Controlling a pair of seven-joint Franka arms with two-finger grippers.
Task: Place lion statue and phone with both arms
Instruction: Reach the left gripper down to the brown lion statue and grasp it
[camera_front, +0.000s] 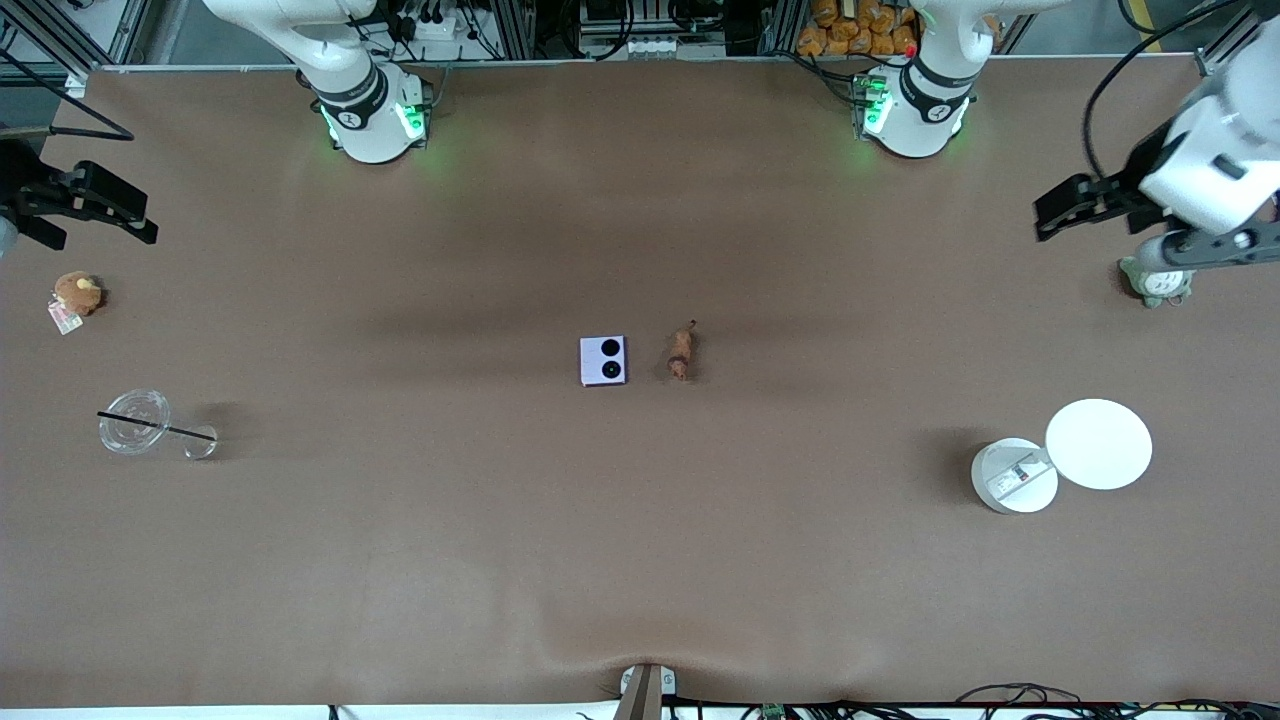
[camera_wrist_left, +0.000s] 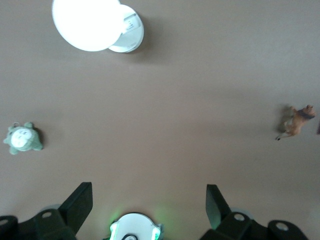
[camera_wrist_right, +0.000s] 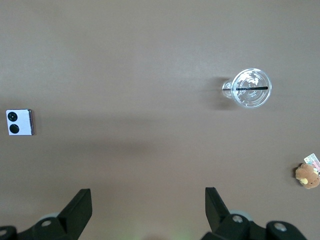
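Note:
The phone (camera_front: 603, 360), a small pale lavender square with two black circles, lies flat at the table's middle. The lion statue (camera_front: 682, 352), a tiny brown figurine, lies beside it toward the left arm's end. The lion also shows in the left wrist view (camera_wrist_left: 296, 121), and the phone in the right wrist view (camera_wrist_right: 19, 122). My left gripper (camera_front: 1045, 215) hangs open and empty over the left arm's end of the table, near a grey-green plush toy. Its own view (camera_wrist_left: 149, 200) shows the fingers spread. My right gripper (camera_front: 140, 215) hangs open and empty over the right arm's end, fingers spread in its view (camera_wrist_right: 148, 202).
A grey-green and white plush toy (camera_front: 1157, 282) sits under the left hand. A round white container (camera_front: 1013, 476) and a white disc (camera_front: 1098, 444) lie nearer the front camera. At the right arm's end are a brown plush with a tag (camera_front: 77, 293) and a clear cup with a black straw (camera_front: 135, 423).

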